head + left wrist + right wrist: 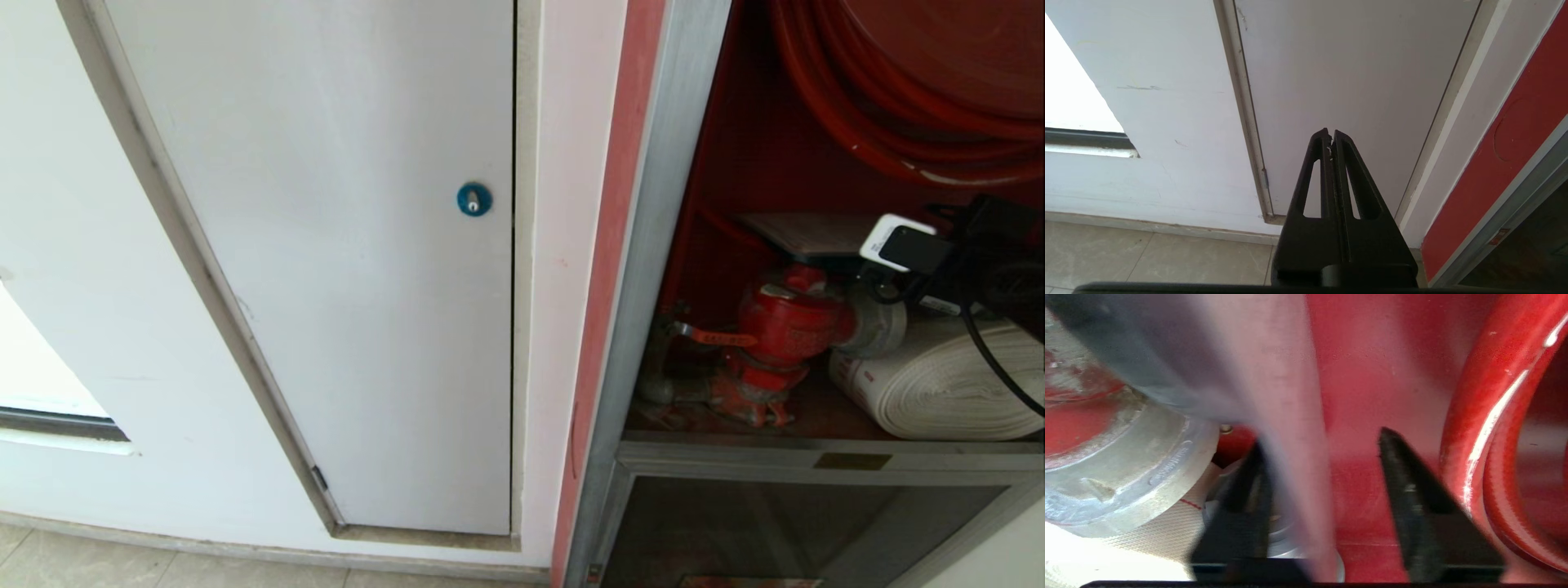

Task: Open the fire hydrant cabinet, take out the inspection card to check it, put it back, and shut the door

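Wall (65, 204) takes up most of the head view, plain white, with a white access panel (343, 269) set in it that has a blue round lock (474, 199). Tiled floor (1147, 257) runs along the bottom.

Off to the right is the fire hydrant cabinet (653, 245), silver frame, red inside, standing open; I can't pick out its door here. Below the open bay there's a smaller dark glass panel (784, 531). Up top sits the red hose reel (914, 90). On the cabinet floor are the white rolled hose (939, 384) and, just left of it, the red valve (784, 327), upright, its silver outlet (878, 322) facing the hose.

The inspection card (804, 231) lies flat just above the valve, long axis running left to right, near edge toward the camera, right end hidden behind the right arm's gear.

That right arm (971, 253) reaches in from the right edge, cable hanging over the hose. In the wrist view the right gripper (1323, 465) has its fingers (1404, 490) apart, with a blurry whitish sheet, likely the card, running between them. Can't tell if they're touching it.

Left gripper (1331, 136) is parked low by the white panel, aimed at it, fingers pressed together on nothing.
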Tool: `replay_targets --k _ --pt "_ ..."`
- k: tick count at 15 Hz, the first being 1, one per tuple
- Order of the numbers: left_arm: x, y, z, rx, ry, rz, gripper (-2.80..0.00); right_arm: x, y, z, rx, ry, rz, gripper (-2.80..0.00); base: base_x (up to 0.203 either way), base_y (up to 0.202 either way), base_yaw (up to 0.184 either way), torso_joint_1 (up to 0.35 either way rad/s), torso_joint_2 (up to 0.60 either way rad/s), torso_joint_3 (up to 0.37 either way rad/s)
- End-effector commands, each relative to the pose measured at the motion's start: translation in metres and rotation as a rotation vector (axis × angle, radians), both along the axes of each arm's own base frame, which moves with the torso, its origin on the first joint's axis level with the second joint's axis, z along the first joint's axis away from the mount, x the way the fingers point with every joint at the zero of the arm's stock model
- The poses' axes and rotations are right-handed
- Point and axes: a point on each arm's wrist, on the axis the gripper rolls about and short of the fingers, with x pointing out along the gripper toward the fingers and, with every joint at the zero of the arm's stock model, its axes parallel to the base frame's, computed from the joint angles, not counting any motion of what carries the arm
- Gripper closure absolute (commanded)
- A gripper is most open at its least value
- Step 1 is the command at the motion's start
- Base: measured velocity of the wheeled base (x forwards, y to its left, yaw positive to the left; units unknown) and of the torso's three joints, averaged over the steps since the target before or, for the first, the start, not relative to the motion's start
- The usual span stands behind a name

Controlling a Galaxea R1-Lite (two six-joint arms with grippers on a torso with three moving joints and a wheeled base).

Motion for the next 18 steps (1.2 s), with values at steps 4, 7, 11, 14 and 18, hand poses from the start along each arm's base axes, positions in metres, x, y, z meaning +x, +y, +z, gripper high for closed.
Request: replay_targets --k 4,7,11,14,18 --pt "0.001 0.000 -0.005 -0.001 0.018 0.001 0.00 -0.004 0.001 -0.002 -0.007 0.006 -0.002 0.00 0.000 0.000 0.000 0.000 0.00 0.000" --pt "0.001 0.000 -0.005 -0.001 0.018 0.001 0.00 -0.016 0.003 -0.005 -0.005 0.011 -0.001 0.00 0.000 0.000 0.000 0.000 0.00 0.000" --pt "0.001 0.000 -0.005 -0.001 0.017 0.001 0.00 -0.030 0.005 0.004 -0.010 -0.030 -0.002 0.00 0.000 0.000 0.000 0.000 0.00 0.000" --pt "0.001 0.000 -0.005 -0.001 0.017 0.001 0.00 -0.044 0.007 0.012 -0.015 -0.061 -0.003 0.00 0.000 0.000 0.000 0.000 0.00 0.000" --pt "0.001 0.000 -0.005 -0.001 0.018 0.001 0.00 -0.070 0.010 0.024 -0.023 -0.107 -0.010 0.00 0.000 0.000 0.000 0.000 0.00 0.000"
